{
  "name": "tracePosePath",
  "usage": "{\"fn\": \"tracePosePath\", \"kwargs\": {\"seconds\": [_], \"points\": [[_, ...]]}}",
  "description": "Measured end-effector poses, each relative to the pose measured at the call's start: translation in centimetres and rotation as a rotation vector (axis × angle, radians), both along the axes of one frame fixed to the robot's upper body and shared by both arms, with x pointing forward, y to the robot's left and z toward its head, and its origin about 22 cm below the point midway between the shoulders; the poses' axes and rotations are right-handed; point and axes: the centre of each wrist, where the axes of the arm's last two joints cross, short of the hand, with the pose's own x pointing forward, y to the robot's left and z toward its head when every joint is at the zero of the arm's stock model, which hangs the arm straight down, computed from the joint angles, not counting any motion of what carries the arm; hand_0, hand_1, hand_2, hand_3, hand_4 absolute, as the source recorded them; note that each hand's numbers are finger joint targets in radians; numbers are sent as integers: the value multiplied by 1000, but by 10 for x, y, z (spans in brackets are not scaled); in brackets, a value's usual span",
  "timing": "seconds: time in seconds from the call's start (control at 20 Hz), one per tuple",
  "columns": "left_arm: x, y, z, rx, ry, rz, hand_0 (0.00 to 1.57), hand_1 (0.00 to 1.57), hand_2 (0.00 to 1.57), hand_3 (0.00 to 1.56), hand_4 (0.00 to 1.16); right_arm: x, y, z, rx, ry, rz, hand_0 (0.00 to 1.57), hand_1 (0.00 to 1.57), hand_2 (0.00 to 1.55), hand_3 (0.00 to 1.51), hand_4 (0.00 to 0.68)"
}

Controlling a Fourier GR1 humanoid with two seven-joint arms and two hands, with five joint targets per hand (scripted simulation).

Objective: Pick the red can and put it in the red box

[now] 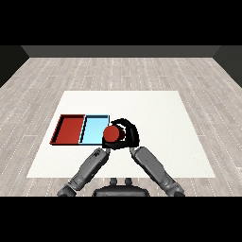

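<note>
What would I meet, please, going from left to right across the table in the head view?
Red tray → blue tray → red can, held in the right robot hand, whose fingers curl round it.

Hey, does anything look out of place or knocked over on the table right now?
Nothing stands out. The red tray and light blue tray lie flat, side by side. The right robot hand curls round the red can at the blue tray's right edge.
</note>
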Motion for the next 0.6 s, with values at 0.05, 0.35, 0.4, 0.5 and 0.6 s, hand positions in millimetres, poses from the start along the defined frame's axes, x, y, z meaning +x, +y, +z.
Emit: {"fn": "tracePosePath", "kwargs": {"seconds": [0.05,0.35,0.4,0.5,0.6], "points": [[-1,-1,1,-5,-10,2,1571,1571,1571,1513,1147,0,0,-1,-12,8,-3,0,0,0,0,0],[-1,-2,-5,10,-22,29,1571,1571,1571,1501,1138,2,0,2,-56,32,-6,0,0,0,0,0],[0,-2,-2,15,-23,34,1571,1571,1571,1495,1133,3,2,2,-55,39,-5,0,0,0,0,0],[-4,0,-4,20,-16,45,1571,1571,1571,1495,1133,1,-1,-2,-52,43,-9,0,0,0,0,0],[-4,1,-4,18,-27,49,1571,1571,1571,1494,1134,-1,-3,0,-52,55,-16,0,0,0,0,0]]}}
